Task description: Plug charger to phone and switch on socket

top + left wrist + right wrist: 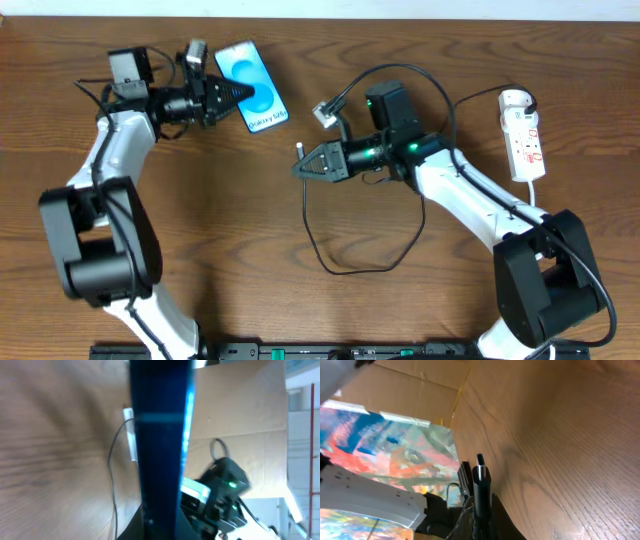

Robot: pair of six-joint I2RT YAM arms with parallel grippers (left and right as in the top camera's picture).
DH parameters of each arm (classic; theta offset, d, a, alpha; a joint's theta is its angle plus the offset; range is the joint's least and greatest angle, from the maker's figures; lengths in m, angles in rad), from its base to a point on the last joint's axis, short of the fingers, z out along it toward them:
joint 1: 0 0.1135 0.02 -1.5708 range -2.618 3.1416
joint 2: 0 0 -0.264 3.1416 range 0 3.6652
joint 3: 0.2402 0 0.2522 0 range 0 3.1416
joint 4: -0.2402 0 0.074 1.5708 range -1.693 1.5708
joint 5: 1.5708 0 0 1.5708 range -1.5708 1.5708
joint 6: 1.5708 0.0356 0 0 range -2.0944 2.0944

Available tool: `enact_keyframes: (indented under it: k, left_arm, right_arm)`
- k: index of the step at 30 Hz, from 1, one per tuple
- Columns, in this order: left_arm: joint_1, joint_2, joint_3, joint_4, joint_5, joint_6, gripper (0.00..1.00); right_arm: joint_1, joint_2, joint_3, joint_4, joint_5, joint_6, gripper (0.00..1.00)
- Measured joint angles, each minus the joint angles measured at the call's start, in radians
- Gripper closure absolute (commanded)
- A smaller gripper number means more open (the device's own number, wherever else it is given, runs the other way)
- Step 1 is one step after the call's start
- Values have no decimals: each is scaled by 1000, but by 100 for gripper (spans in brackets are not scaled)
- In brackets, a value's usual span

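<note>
Far left: phone point(264, 108) pinched in closed left gripper point(240, 96), screen up, arm stretched along table point(200, 220) edge. Mid-table: right gripper point(303, 166) clamped on charger point(307, 215) connector, pointing left, close to phone. Cable looped on table beneath right arm. Socket point(523, 135) far right, untouched.
</note>
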Motion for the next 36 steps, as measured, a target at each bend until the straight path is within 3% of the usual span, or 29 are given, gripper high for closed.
enact_keyframes:
  k: [10, 16, 36]
  left_arm:
    - [-67, -205, 0, 458, 21, -383, 93]
    - [-100, -216, 0, 517, 32, -554, 93]
    - [-99, -216, 0, 519, 32, -616, 93]
  right_arm:
    - [-25, 0, -4, 325, -185, 166, 99]
    - [-27, 0, -4, 486, -302, 263, 99]
    - [-77, 0, -4, 545, -358, 283, 99]
